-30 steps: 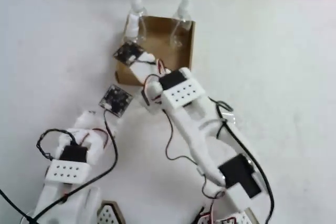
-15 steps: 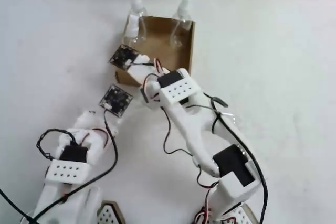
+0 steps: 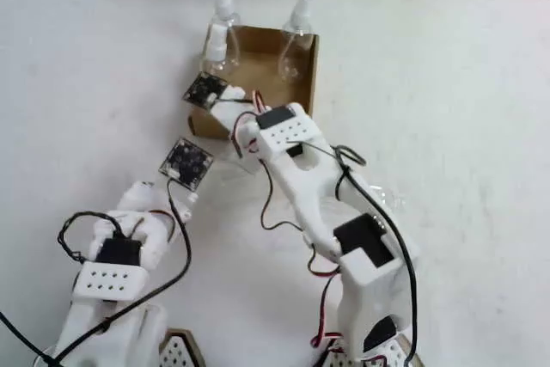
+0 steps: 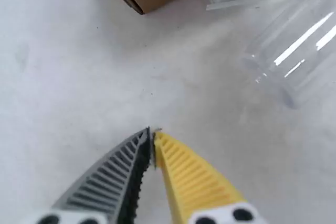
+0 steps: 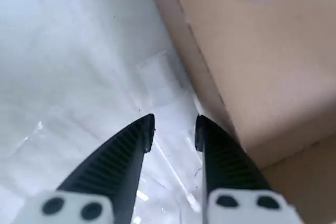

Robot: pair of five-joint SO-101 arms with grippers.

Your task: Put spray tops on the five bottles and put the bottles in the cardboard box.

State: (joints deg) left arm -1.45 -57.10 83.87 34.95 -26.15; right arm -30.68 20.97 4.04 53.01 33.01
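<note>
Cardboard box [image 3: 258,62], upper centre, holds upright spray-topped bottles [image 3: 297,36]. A spray-topped clear bottle [image 5: 157,82] lies flat on the surface [image 3: 447,109] just beside the box wall, its long axis parallel to that wall. The right gripper [image 5: 173,124] is slightly parted above the bottle. The left gripper [image 4: 152,134] is clenched and empty.

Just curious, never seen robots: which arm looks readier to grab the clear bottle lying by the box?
Right, probably. The right gripper is open over the clear bottle beside the cardboard box; the left gripper is shut, farther off.
</note>
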